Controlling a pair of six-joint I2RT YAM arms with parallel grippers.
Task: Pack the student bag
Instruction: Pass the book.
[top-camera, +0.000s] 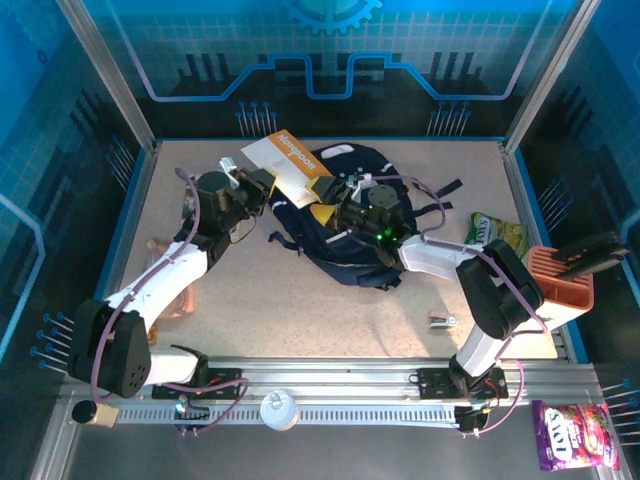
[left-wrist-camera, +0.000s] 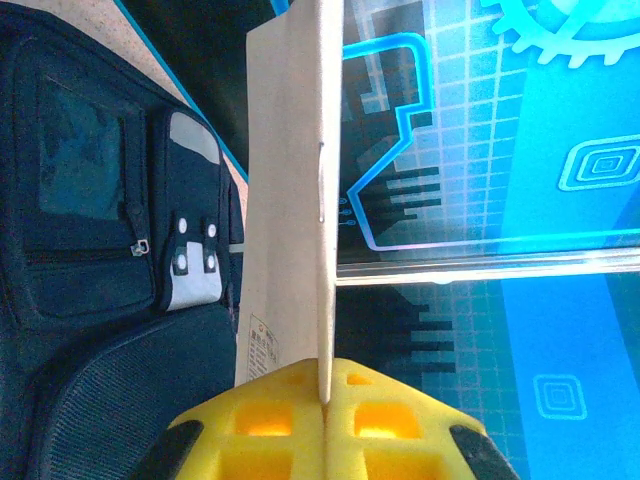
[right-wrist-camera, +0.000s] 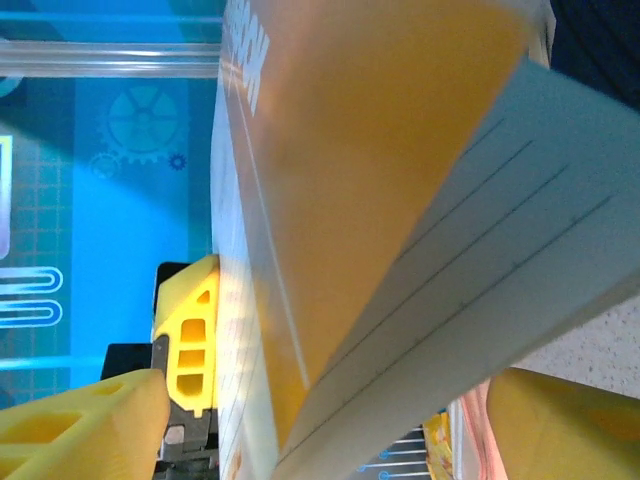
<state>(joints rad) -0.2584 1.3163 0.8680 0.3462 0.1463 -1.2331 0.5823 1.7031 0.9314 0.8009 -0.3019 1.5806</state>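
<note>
Student bag (top-camera: 345, 265) lies on table (top-camera: 250, 300), partly under right end of notebook (top-camera: 285, 158), w/ L gripper (left-wrist-camera: 325, 395) clamped on notebook's left edge & R gripper (right-wrist-camera: 325, 390), jaws apart, astride its lower corner.

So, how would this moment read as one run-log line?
left hand: shut on notebook | right hand: open around notebook | notebook: in air at student bag edge, mostly outside

My left arm (top-camera: 165, 280) and right arm (top-camera: 440, 258) are white shells between black joints, each trailing a purple cable (top-camera: 432, 195), with a green light (top-camera: 383, 235) at one wrist and yellow, hollow-celled fingers (left-wrist-camera: 300, 420).
</note>
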